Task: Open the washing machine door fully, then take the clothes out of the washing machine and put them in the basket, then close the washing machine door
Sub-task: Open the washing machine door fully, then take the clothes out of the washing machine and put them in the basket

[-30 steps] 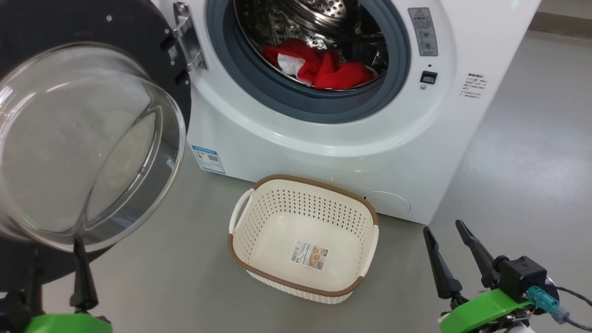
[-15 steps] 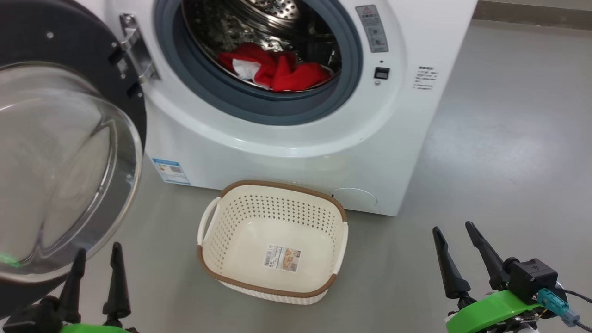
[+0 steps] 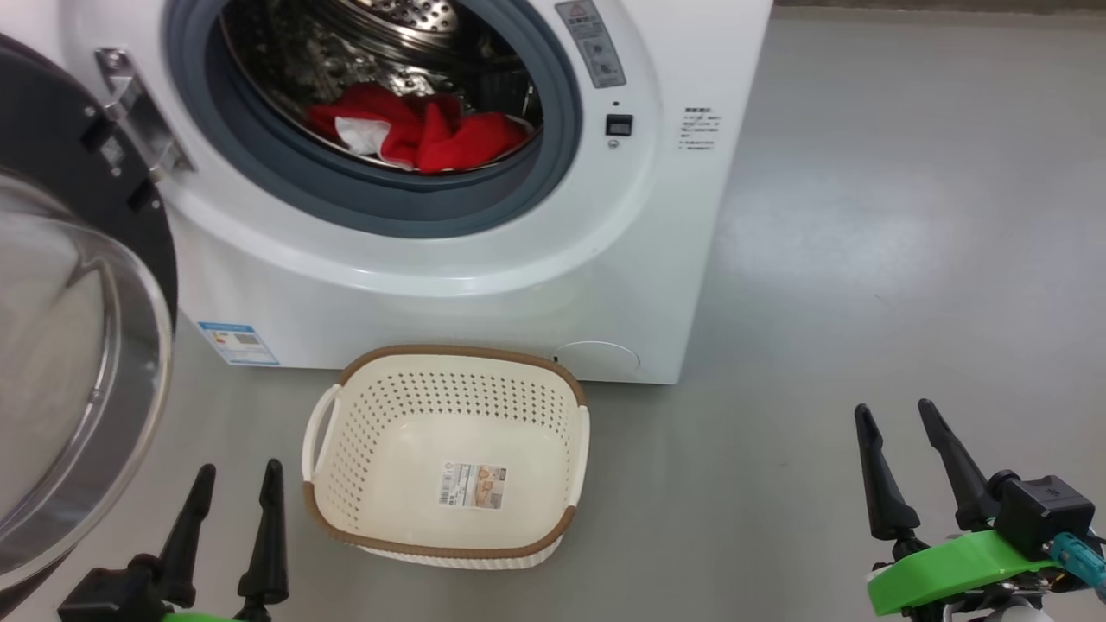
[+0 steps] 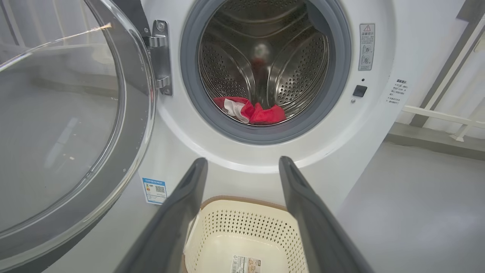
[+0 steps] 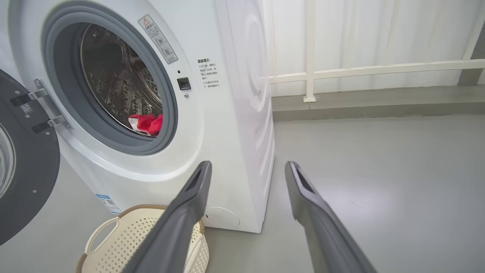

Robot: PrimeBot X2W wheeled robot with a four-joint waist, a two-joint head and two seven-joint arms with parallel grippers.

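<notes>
Both empty, fingers apart: left gripper [image 3: 241,471], right gripper [image 3: 893,408], well short of washer [image 3: 484,285]. View has swung right; door [image 3: 52,155] hangs open beside washer. Clothes [image 3: 423,134] inside washer, basket [image 3: 458,352] empty before it: unloading next, likely.

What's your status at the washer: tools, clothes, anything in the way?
Both open, empty: left tool, right tool. Open door, clothes in the washer, basket in front, no clothes in it. Nothing in the way.

Bright, even light, with soft glare on the grey floor [image 3: 821,233].
</notes>
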